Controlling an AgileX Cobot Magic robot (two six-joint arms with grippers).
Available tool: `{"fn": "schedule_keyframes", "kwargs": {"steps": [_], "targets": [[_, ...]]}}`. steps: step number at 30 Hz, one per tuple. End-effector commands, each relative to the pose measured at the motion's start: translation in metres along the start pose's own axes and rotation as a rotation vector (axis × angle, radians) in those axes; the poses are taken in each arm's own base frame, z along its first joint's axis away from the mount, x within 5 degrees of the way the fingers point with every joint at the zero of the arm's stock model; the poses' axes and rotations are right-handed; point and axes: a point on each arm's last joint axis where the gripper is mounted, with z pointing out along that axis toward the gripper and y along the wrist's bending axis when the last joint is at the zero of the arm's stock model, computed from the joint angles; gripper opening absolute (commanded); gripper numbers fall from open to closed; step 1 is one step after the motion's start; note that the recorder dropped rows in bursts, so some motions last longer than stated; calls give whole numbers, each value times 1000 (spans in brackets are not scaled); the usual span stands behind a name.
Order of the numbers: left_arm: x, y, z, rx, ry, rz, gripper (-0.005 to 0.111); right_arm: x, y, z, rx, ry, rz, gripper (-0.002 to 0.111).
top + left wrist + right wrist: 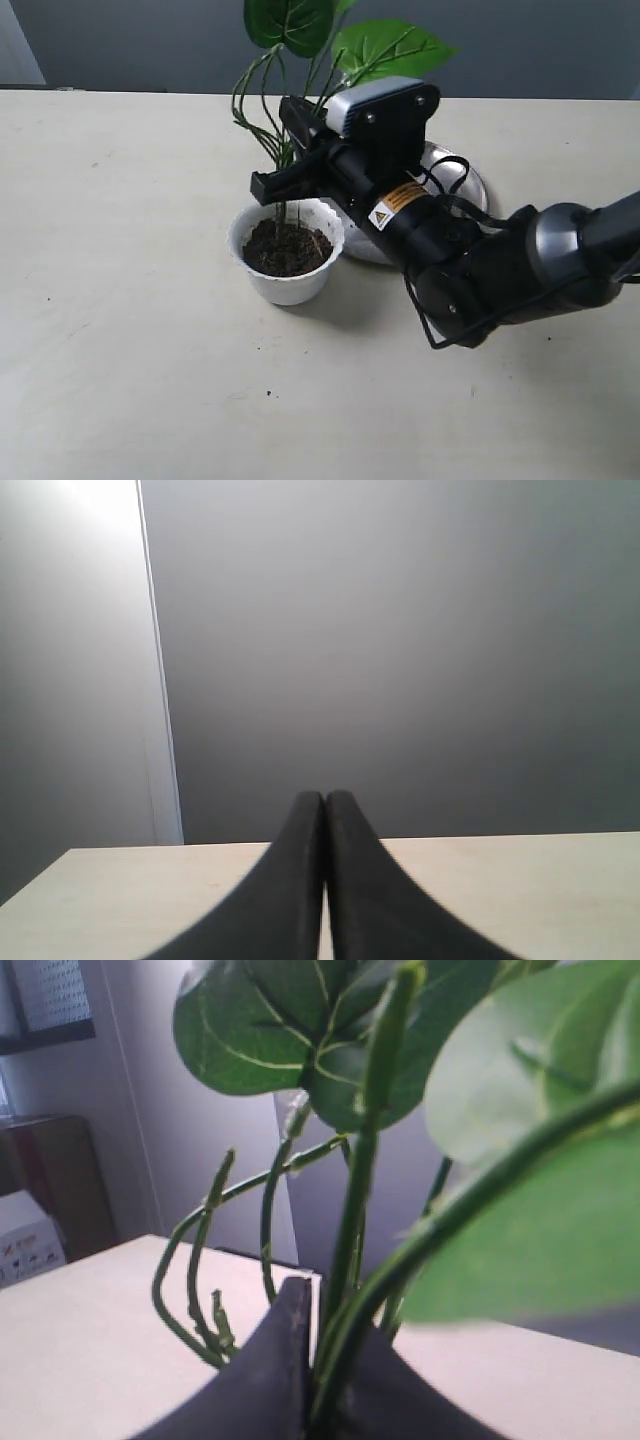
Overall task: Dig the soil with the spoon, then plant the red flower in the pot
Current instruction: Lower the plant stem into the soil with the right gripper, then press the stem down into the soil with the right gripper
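Where the right gripper [275, 185] reaches over the pot [287, 251], its jaws are clamped on the flower [300, 40] stems, which reach down toward the soil [285, 247]. Red blooms are out of view, and the arm hides most of a steel plate [462, 185] behind. The left gripper [325, 810] is closed on nothing, far from the pot.

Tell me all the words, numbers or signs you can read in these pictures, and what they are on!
Yellow and white sticker on the right arm: it has a little triangle warning sign, but its words are too small and blurred to read.
Box far behind the table in the right wrist view: small colored marks, too blurred to read.
The pot, the red flower and the left pincer show no words or numbers.
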Motion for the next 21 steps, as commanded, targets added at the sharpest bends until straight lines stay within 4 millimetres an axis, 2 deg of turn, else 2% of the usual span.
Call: {"fn": "schedule_keyframes", "kwargs": {"steps": [1, 4, 7, 9, 15, 18, 21], "targets": [[-2, -1, 0, 10, -11, -11, 0, 20, -2, 5, 6, 95, -56, -1], [-2, -1, 0, 10, -11, -11, 0, 44, -5, 4, 14, 206, -61, -1], [-2, -1, 0, 10, -11, -11, 0, 79, -6, -1, -3, 359, -81, -1], [-2, -1, 0, 10, -11, -11, 0, 78, -4, -1, -20, 346, -87, -1], [-2, -1, 0, 10, -11, -11, 0, 55, 3, 1, -85, 309, -149, -1], [-2, -1, 0, 10, -11, -11, 0, 51, 8, -1, -142, 369, -216, -1], [-2, -1, 0, 10, -11, -11, 0, 58, 6, -5, -150, 477, -266, -1]]}}
